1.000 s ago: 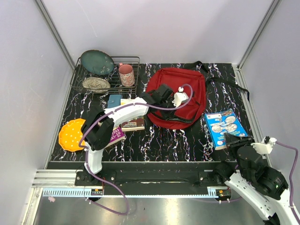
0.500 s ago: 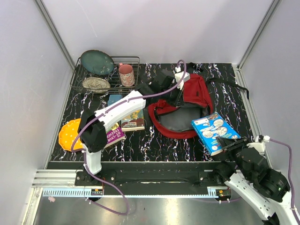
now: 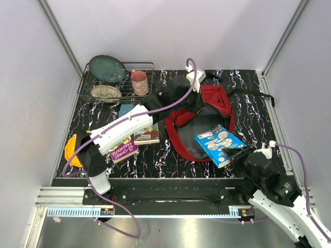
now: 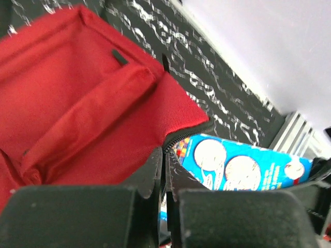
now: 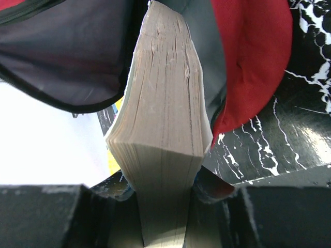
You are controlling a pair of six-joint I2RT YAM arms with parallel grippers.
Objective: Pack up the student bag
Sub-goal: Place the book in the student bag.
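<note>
Red fabric student bag lies at mid-table toward the back, just right of centre, mouth open and dark grey lining showing. One black strap trails off to its right across the black marbled table.

Left gripper: jaws pinched tight on the zippered rim of the bag's flap, which is held lifted. The left wrist view shows the red outer face of the flap with a sewn pocket.

Right gripper: jaws part-way apart, clamped on the near end of a thick blue picture book. The book's far end sits over the bag's mouth. In the right wrist view its page edge points into the opening, grey lining on the left of it and red fabric on the right.

Left of the bag:
- two books side by side, one brownish, one purple, partly under the left arm
- small teal object behind them
- orange plate at the table's left edge, mostly hidden by the arm

Back left: wire rack carrying a green plate, a patterned dish and a pink mug.
</note>
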